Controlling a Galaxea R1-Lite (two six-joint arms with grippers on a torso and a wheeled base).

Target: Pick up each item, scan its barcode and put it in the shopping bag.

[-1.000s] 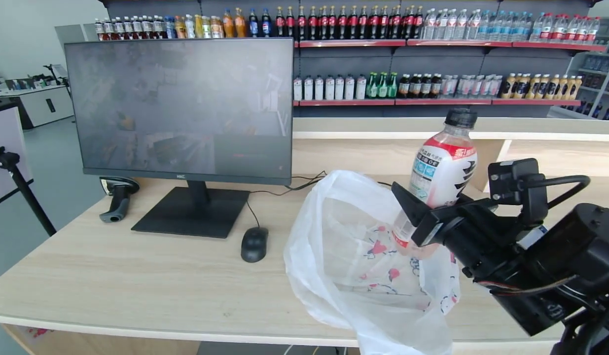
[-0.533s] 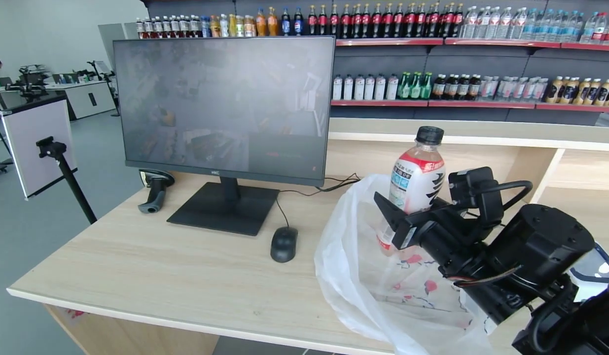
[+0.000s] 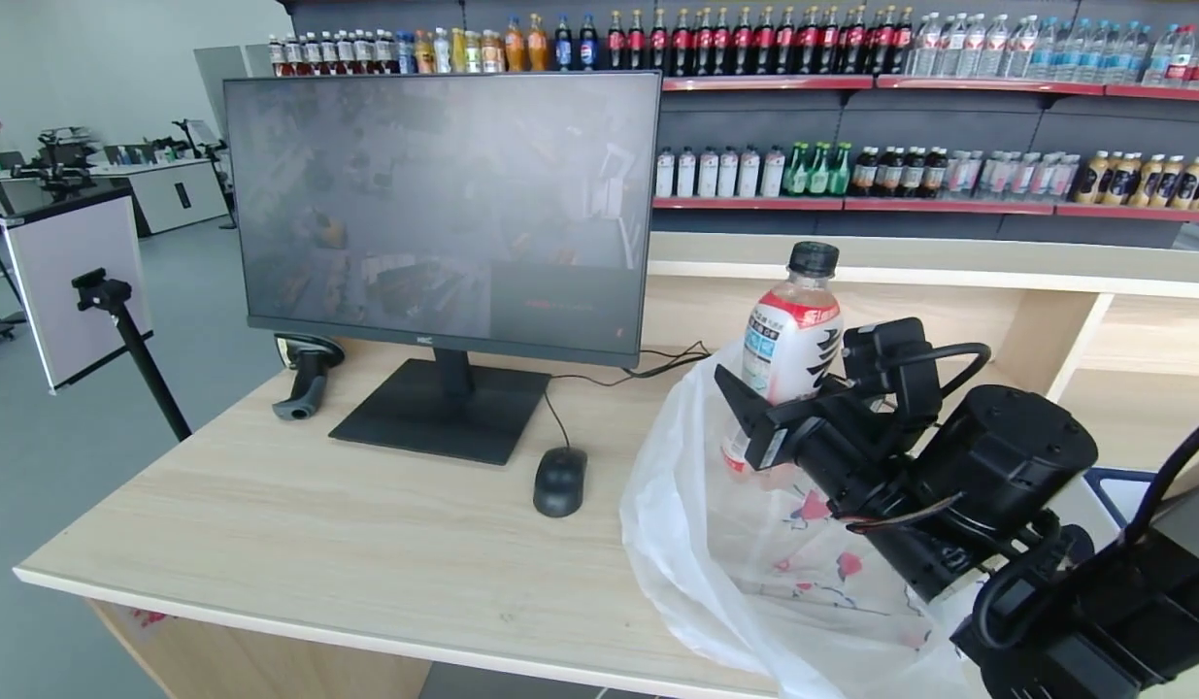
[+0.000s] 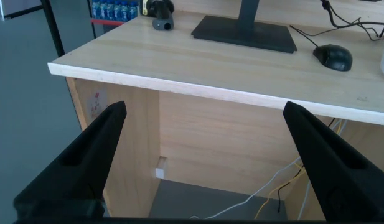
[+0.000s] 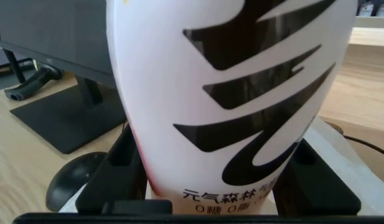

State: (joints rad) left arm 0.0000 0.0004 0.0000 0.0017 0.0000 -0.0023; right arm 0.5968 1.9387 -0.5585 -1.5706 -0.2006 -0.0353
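The tabletop (image 3: 317, 544) carries a monitor (image 3: 444, 204) at its far left. A white plastic bag (image 3: 716, 544) sits open on the right, near the front edge. The right gripper (image 3: 769, 427) is clamped on the lower body of a bottle (image 3: 791, 340), held nearly upright over the bag's mouth. The left gripper (image 4: 204, 162) hangs spread wide out beyond and above the tabletop's near edge. A mouse (image 3: 559, 482) lies left of the bag, and a scanner (image 3: 306, 374) stands left of the monitor.
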